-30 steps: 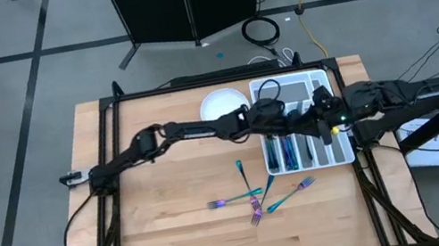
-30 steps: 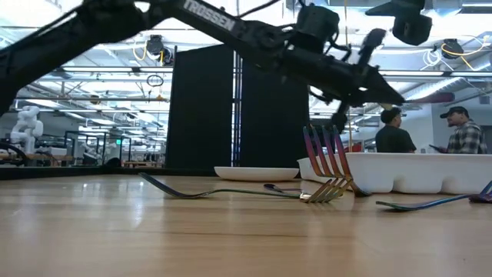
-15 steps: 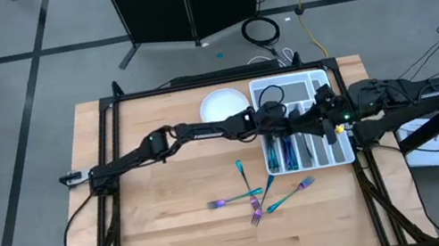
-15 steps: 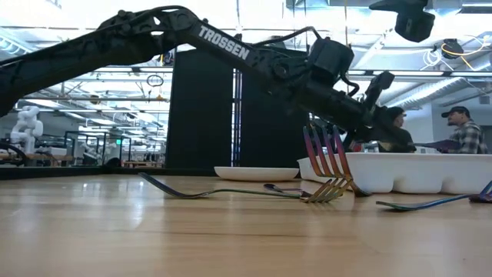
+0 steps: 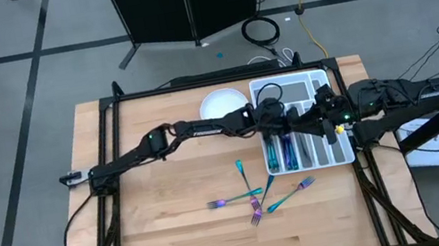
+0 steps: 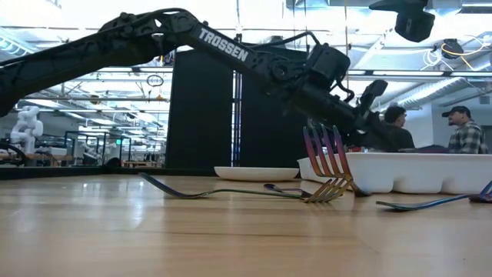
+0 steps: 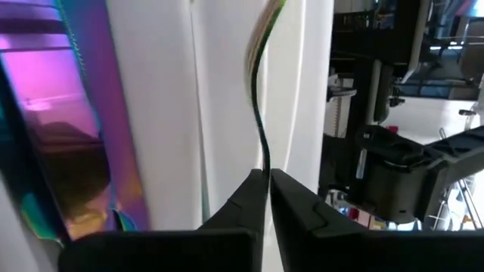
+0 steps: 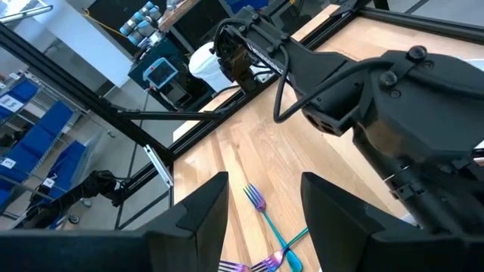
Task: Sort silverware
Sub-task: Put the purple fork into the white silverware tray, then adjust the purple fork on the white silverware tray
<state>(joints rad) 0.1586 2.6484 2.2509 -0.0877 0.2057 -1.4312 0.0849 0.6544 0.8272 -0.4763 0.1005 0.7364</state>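
My left gripper (image 5: 272, 130) reaches from the left over the white cutlery tray (image 5: 340, 154) and is shut on a slim piece of silverware (image 7: 261, 113), seen edge-on above a tray compartment. Several iridescent pieces (image 5: 285, 153) lie in the tray's left compartments; one shows purple (image 7: 76, 113) beside my fingers. Several forks (image 5: 255, 196) lie loose on the wood near the tray; their tines (image 6: 327, 165) show close in the low view. My right gripper (image 5: 322, 121) hovers open over the tray's right side (image 8: 265, 227), holding nothing. My left gripper pinches the thin piece of silverware by its near end (image 7: 265, 170) between its two fingertips, which lie along its length. The piece runs on straight ahead of the fingers over the white tray; which kind of utensil it is cannot be told.
A round white plate (image 5: 223, 102) sits on the table by the tray's far left corner. The two arms meet closely over the tray. Bare wood lies left of and nearer than the loose forks. People stand in the room behind the table (image 6: 461, 131).
My left gripper has gone down toward the tray and a little toward the table's near edge, its wrist dropping from well above the tray's rim to just behind it. The loose forks have stayed put.
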